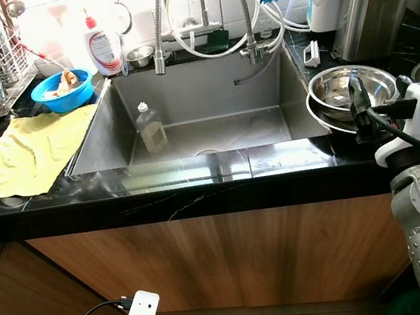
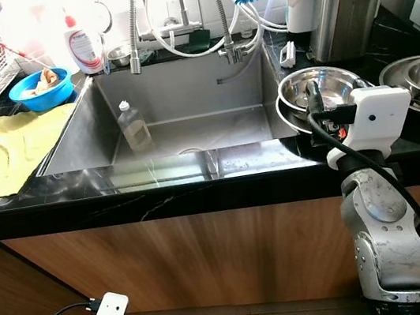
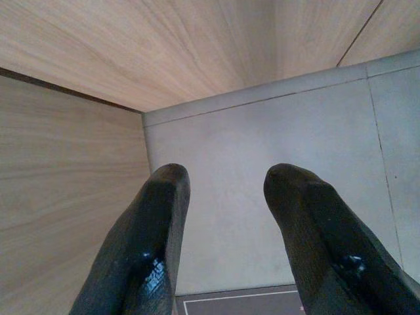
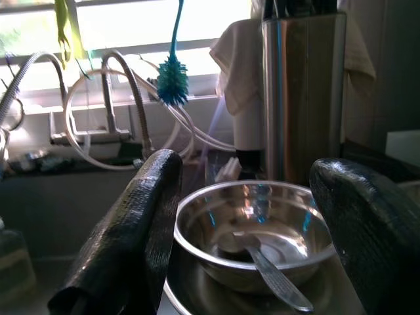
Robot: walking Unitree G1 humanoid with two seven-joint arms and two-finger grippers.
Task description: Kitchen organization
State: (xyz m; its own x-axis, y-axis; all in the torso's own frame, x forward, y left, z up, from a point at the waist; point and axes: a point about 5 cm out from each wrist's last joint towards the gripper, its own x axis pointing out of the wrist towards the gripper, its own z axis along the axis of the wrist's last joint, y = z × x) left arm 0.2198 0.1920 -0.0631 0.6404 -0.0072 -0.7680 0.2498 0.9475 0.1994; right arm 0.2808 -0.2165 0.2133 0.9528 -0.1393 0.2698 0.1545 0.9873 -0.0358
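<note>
black marble counter (image 1: 199, 187) over wood cabinet fronts (image 1: 234, 261), bright window (image 4: 131, 26) behind

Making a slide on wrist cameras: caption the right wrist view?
Open right end effector lined up on a steel bowl holding a spoon.

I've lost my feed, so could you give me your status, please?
Right hand open before steel bowl, spoon inside. Left hand open, idle low.

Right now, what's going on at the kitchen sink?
The robot stands facing the sink. Its right gripper is raised, fingers open, in front of a steel bowl with a spoon in it, on the counter right of the sink. Nothing is held. The left gripper hangs open by the cabinet.
</note>
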